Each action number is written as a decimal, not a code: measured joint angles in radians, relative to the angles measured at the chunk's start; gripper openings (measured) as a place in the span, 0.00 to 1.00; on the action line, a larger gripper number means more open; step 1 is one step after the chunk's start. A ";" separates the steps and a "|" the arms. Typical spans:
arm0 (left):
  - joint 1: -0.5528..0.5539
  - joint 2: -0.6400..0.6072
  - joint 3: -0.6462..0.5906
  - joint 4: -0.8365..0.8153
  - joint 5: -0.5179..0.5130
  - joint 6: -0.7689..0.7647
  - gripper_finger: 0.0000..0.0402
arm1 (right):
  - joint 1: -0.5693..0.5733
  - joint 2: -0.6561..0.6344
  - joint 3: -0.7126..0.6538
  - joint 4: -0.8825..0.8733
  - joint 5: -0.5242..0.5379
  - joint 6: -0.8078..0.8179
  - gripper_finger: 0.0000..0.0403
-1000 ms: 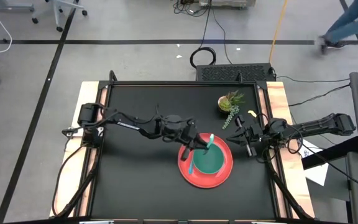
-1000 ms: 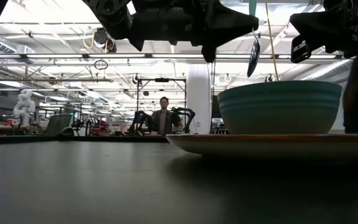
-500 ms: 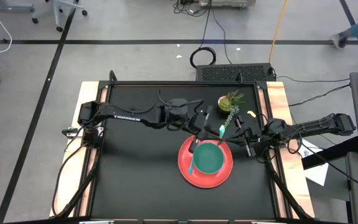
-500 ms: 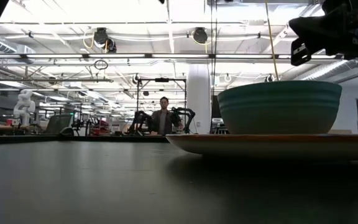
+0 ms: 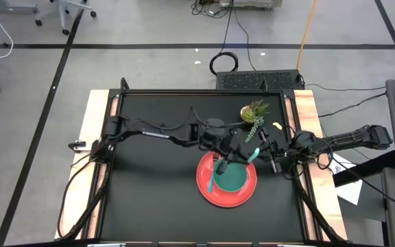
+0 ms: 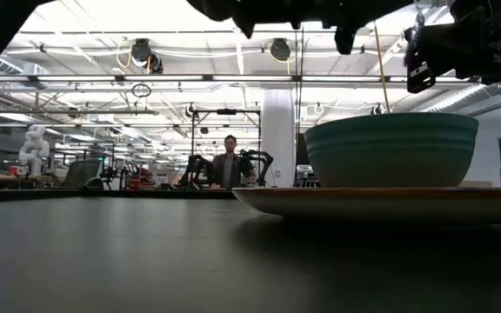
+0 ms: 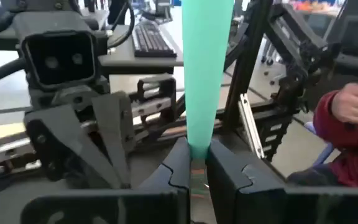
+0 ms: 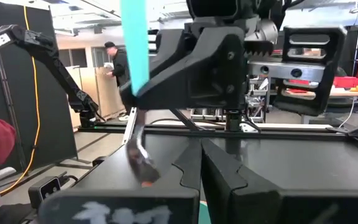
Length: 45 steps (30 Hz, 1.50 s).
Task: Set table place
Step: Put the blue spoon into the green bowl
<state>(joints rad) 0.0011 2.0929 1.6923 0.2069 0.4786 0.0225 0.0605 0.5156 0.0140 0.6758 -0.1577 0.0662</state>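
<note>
A round red plate (image 5: 245, 195) lies on the black table (image 5: 149, 192) right of centre, with the teal bowl (image 5: 233, 176) standing on it. Another teal-handled utensil (image 5: 211, 182) lies on the plate left of the bowl. My left gripper (image 5: 247, 154) hangs above the bowl's far right rim, shut on the teal-handled spoon (image 5: 253, 151). My right gripper (image 5: 269, 155) waits shut close by at the table's right side, facing the left one. In the low view the bowl (image 6: 391, 148) and plate (image 6: 381, 202) show side-on. My left gripper pinches the spoon between its two fingers (image 7: 180, 167) at the lower end of the teal handle (image 7: 199, 140), where the metal neck begins. The fingers come about level from the table's left and lie across the spoon. The spoon is lifted clear, near upright, with its handle up and its metal bowl end (image 8: 143, 167) hanging below.
A small green potted plant (image 5: 254, 113) stands at the table's far right, just beyond both grippers. Pale wood strips (image 5: 96, 137) run along the table's two short sides. Bare black tabletop lies left of the plate. People show in the room beyond.
My left gripper has carried the spoon up and toward the table's right edge, from over the plate's left part to over the bowl's far right rim, close to my right gripper. The spoon stays held, handle up. My right arm has kept still.
</note>
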 joint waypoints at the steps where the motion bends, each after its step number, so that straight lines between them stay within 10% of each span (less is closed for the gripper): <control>1: -0.003 0.009 0.002 0.010 0.001 -0.007 0.07 | 0.000 0.000 0.000 0.000 0.000 0.000 0.00; 45: -0.110 0.120 0.002 -0.335 -0.307 0.147 0.07 | 0.000 0.000 0.000 -0.007 0.000 0.000 0.00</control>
<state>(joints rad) -0.1084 2.2131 1.6939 -0.1281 0.1712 0.1694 0.0605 0.5154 0.0139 0.6689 -0.1580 0.0664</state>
